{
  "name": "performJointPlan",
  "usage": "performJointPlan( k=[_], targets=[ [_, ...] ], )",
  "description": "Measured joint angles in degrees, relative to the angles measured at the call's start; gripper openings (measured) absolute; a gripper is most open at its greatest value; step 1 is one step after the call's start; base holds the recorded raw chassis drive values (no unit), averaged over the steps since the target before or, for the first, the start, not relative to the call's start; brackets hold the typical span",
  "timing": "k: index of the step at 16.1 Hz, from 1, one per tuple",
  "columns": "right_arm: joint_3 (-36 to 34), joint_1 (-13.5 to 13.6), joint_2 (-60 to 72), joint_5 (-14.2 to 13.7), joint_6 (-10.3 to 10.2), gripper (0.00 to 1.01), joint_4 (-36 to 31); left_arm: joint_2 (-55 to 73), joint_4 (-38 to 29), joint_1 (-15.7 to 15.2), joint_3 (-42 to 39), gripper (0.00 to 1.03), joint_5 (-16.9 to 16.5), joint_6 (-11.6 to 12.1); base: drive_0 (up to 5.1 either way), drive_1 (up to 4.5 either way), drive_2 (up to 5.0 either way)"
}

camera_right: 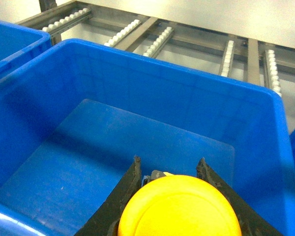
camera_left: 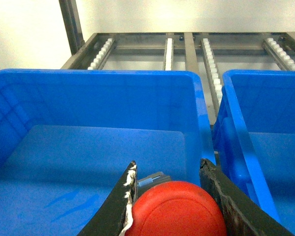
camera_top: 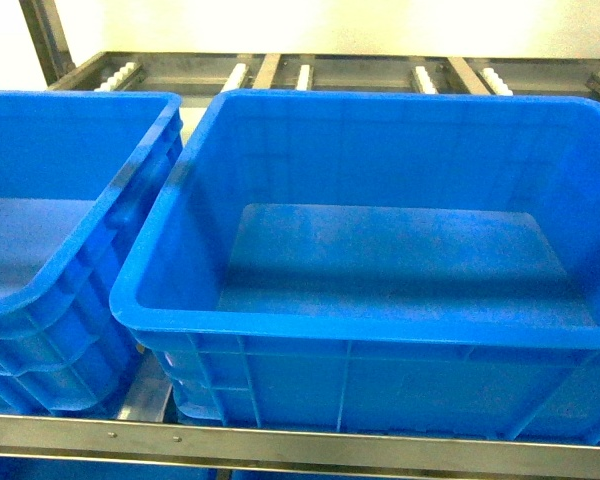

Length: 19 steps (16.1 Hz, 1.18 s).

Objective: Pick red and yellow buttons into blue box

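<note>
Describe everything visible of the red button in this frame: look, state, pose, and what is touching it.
The red button shows only in the left wrist view: a round, smooth, matte red cap, plastic by the look, cut off by the bottom edge. A bit of grey and blue body peeks out behind the cap. It sits clamped in the left gripper, a dark finger against each side, held above the floor of a blue box. Its underside is hidden.

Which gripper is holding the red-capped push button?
The left gripper grips the red-capped push button; the right gripper holds the yellow-capped one.
</note>
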<state>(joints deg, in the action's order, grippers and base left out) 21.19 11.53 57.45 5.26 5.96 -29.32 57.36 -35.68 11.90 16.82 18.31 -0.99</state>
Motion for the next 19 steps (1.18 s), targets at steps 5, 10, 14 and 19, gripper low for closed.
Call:
performJointPlan(
  k=[5,10,14,19],
  targets=[
    [17.3,0.3,31.3,3.4,2.9,0.3,-3.0,0.0,0.0,0.0,0.0,0.31,0.0,0.0,0.0,0.0,0.0],
    [41.4,2.7,51.9,6.4,8.6,0.3,10.4,0.0,0.0,0.0,0.0,0.31,0.0,0.0,0.0,0.0,0.0],
    [44.6,2.8,57.9,6.8,15.1,0.3,16.3,0.0,0.0,0.0,0.0,0.31,0.0,0.0,0.0,0.0,0.0],
    [40.3,3.0,54.6,7.8,13.7,0.77,10.2,0.0,0.0,0.0,0.0,0.31,0.0,0.0,0.0,0.0,0.0]
  ],
)
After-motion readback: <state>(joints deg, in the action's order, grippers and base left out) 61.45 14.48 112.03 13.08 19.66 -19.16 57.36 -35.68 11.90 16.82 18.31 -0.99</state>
